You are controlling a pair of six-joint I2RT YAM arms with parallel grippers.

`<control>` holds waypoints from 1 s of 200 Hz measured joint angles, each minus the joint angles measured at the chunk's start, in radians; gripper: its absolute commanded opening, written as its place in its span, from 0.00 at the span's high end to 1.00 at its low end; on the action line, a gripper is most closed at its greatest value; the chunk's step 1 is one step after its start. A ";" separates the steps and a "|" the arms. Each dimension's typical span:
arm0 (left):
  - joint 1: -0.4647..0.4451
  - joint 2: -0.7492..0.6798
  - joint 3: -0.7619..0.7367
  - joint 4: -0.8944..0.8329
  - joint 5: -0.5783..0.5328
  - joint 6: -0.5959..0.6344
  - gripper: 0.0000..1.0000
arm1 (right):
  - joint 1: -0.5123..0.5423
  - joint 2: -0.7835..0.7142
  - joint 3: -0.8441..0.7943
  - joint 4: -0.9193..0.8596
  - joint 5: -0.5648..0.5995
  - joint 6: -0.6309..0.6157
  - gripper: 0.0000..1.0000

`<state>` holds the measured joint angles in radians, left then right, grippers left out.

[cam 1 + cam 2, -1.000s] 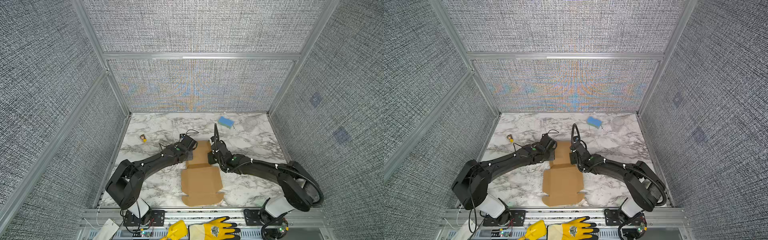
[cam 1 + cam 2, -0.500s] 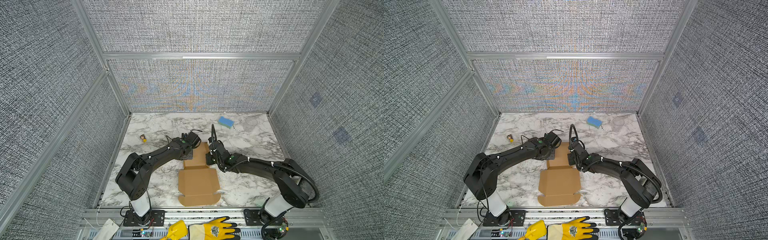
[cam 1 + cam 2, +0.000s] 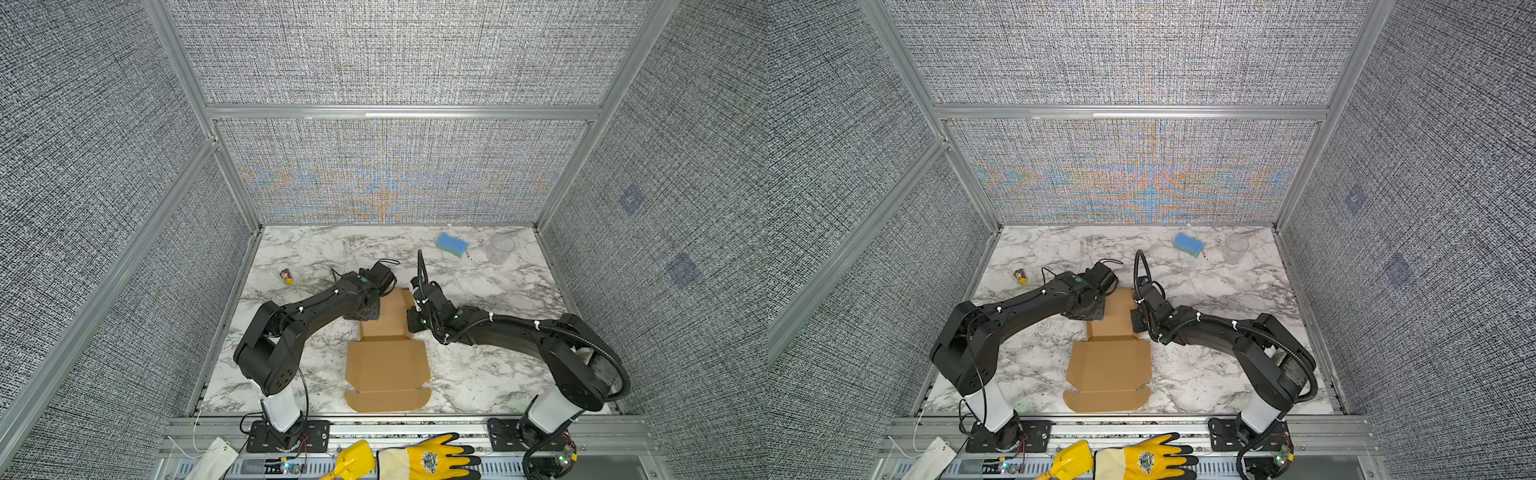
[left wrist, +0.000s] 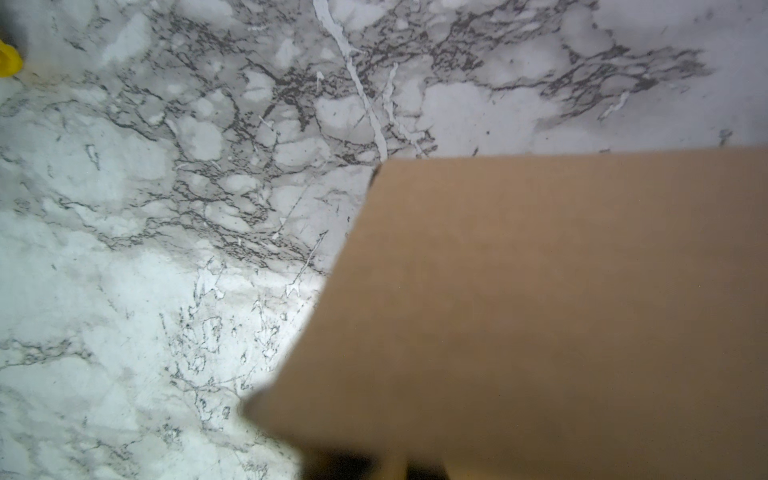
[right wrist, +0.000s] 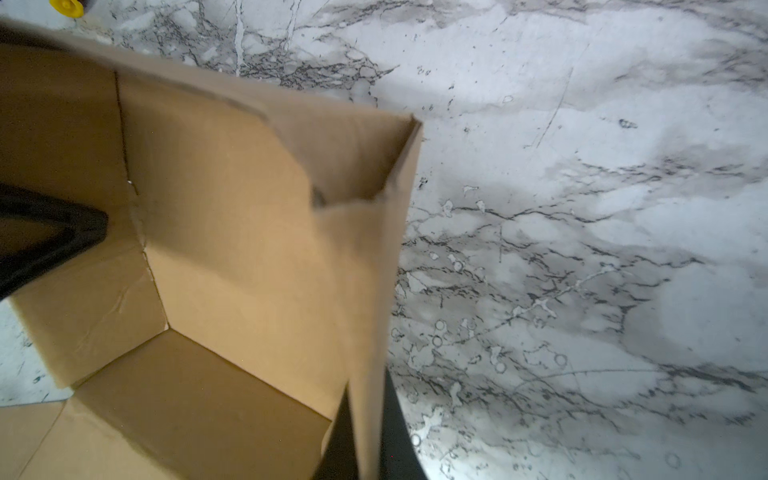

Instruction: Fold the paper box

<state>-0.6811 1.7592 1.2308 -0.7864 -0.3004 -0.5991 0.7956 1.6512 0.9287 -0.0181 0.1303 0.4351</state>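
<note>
The right jaws are pinched shut on the right side wall of the paper box (image 3: 386,365). In the right wrist view that raised wall runs down between the two dark fingers (image 5: 395,440). The left jaws are closed too, on the opposite wall. The left wrist view shows cardboard close up, running down into dark, blurred shapes, and the right wrist view shows one black finger (image 5: 54,237) lying against that wall.

In both top views the left arm (image 3: 316,307) and right arm (image 3: 498,328) meet over the far half of the box, whose side walls stand up between them. The near half lies flat, with its last flap just short of the near edge of the table (image 3: 478,374), about midway along that edge.

Compared with a second ago, the box and both wrists have shifted slightly toward the table's left edge, and the left arm's shoulder link stands more upright.

The blue sponge (image 3: 452,244) near the far right corner and the small figurine (image 3: 286,276) by the left edge have not moved.
</note>
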 measured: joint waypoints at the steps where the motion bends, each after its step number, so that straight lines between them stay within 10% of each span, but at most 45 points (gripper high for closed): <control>1: 0.001 0.001 0.000 0.000 0.000 0.001 0.92 | 0.000 0.001 0.002 -0.001 0.000 0.000 1.00; 127: 0.040 0.053 -0.029 0.067 -0.011 0.124 0.56 | -0.009 0.132 0.156 -0.100 0.020 0.010 1.00; 200: 0.082 -0.193 -0.130 0.223 0.167 0.154 0.33 | -0.011 0.168 0.203 -0.118 0.018 -0.003 1.00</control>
<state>-0.5991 1.5665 1.1011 -0.5632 -0.1337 -0.4446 0.7841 1.8194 1.1313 -0.1364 0.1486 0.4320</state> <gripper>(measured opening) 0.664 0.056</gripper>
